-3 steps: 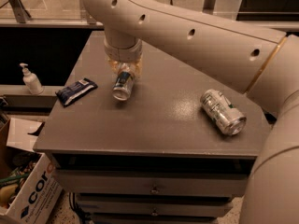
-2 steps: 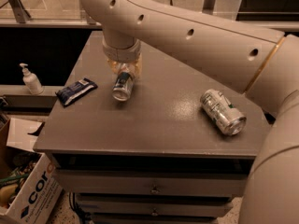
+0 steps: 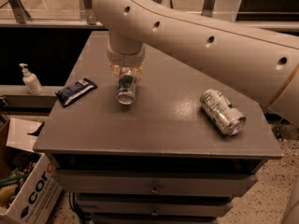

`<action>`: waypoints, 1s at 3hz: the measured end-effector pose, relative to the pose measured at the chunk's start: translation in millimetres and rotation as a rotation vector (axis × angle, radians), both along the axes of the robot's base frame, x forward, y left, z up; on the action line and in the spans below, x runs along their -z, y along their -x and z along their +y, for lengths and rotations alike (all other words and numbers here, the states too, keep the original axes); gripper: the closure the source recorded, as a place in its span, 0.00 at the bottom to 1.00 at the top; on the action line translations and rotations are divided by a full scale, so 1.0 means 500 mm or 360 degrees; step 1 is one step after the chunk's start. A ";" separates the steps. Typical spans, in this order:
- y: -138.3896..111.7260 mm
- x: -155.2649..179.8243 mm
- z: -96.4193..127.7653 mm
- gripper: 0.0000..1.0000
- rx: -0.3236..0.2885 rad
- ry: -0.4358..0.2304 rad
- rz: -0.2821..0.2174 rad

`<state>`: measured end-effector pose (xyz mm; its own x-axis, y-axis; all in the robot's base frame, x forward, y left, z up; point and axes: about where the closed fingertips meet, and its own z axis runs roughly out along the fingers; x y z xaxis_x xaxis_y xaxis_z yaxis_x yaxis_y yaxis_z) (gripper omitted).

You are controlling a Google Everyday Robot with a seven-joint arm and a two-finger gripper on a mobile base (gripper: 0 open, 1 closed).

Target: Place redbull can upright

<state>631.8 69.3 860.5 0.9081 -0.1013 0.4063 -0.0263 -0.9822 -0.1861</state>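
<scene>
1. Blue-and-silver redbull can tilted, silver top toward the camera, over the grey table, left of centre.
2. Clamped at its far end by the gripper, hanging from the cream arm.
3. Dark blue snack packet lying to the left; fatter silver can on its side well to the right.
</scene>
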 end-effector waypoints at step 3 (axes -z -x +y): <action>-0.014 -0.037 0.007 1.00 -0.0637 -0.0063 -0.0162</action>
<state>639.0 72.9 879.1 0.8342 0.2343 0.4992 0.3770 -0.9030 -0.2061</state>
